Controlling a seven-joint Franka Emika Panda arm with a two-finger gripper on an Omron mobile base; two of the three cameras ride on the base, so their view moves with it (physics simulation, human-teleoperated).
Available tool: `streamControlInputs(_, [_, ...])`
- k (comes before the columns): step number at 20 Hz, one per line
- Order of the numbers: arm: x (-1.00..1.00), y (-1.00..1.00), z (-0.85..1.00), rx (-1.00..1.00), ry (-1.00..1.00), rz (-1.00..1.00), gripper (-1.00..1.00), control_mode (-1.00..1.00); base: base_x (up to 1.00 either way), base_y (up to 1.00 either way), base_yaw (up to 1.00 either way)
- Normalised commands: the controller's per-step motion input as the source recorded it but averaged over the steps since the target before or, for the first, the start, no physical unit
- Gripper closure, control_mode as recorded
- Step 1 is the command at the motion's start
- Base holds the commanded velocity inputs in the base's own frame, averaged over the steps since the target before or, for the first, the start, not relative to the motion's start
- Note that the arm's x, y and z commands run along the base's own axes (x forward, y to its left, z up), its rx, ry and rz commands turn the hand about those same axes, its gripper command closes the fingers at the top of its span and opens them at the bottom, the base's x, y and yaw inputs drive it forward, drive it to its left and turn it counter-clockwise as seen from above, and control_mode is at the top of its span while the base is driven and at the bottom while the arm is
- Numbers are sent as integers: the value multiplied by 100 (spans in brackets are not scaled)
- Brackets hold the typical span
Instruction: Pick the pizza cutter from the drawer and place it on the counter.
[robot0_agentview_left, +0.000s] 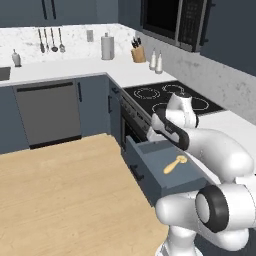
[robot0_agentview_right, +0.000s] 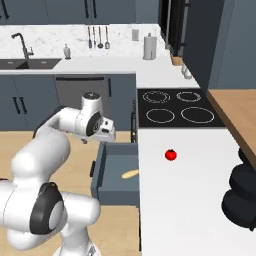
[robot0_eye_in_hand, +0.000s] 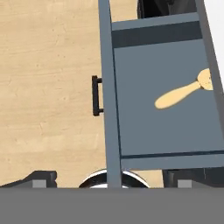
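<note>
I see the drawer (robot0_agentview_left: 170, 172) pulled open below the white table (robot0_agentview_right: 185, 200), and the pizza cutter (robot0_eye_in_hand: 186, 89) lies flat on its slate-blue floor, disc head toward the table side and handle pointing out toward the dark bar handle (robot0_eye_in_hand: 96, 95) on the front panel. My pincer (robot0_agentview_right: 102, 131) hangs above the drawer's far end with nothing in it, well apart from the cutter; its tips sit wide apart at the bottom corners of the hand view. A small red tomato (robot0_agentview_right: 171, 155) rests on the table just near the black cooktop (robot0_agentview_right: 172, 107).
</note>
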Motion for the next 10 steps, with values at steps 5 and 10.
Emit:
streamControlInputs(5, [95, 41, -45, -2, -12, 0, -100, -100, 0, 0, 0])
streamControlInputs(10, [77, 19, -20, -10, 8, 0, -100, -100, 0, 0, 0])
